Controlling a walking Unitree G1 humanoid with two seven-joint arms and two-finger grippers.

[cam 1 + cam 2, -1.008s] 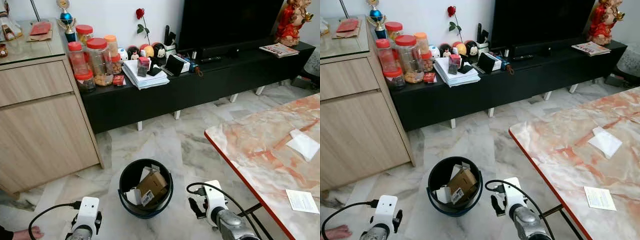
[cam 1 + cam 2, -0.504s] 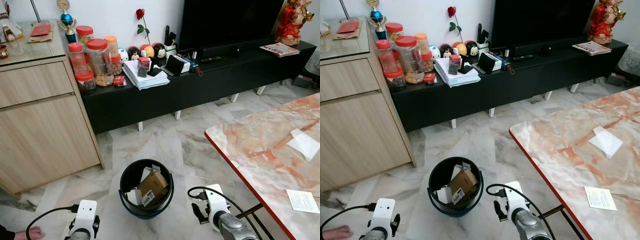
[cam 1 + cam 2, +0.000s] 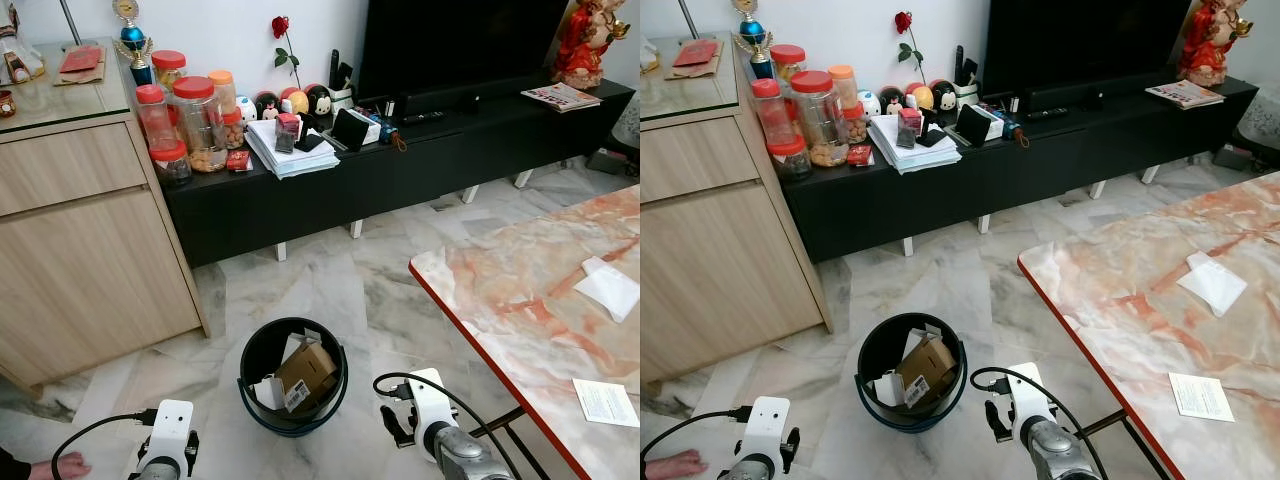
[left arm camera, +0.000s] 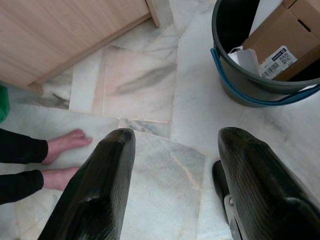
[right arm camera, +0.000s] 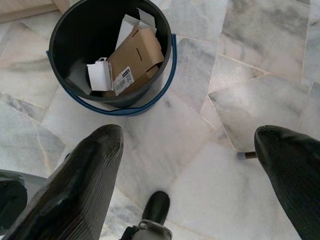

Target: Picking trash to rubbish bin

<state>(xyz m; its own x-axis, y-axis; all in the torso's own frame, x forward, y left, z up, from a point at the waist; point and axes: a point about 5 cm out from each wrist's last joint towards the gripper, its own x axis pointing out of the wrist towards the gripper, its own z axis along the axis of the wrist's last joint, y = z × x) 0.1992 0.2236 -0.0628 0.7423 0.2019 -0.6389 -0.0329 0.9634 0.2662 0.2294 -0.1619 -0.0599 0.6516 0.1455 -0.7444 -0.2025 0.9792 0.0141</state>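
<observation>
The black rubbish bin [image 3: 292, 376] stands on the marble floor [image 3: 330, 290] with a cardboard box [image 3: 304, 372] and paper scraps inside, while the left claw [image 4: 172, 185] and right claw [image 5: 200, 180] hang spread wide and empty on either side of it.

One black rubbish bin [image 3: 258, 352] stands on the marble floor, with one brown cardboard box [image 3: 305, 370] in it among a few white paper scraps, too jumbled to count. Two robot arms reach down, one either side of it. On the marble-patterned surface [image 3: 500, 290] lie two pieces of white paper: a folded one [image 3: 606, 288] and a printed slip [image 3: 604, 402]. On the black TV bench [image 3: 400, 165] I count six jars with red or orange lids [image 3: 190, 115], one stack of papers [image 3: 285, 150], one red rose [image 3: 281, 27] and one magazine [image 3: 560, 97]. Two bare feet [image 4: 62, 160] of one person show on the floor.
</observation>
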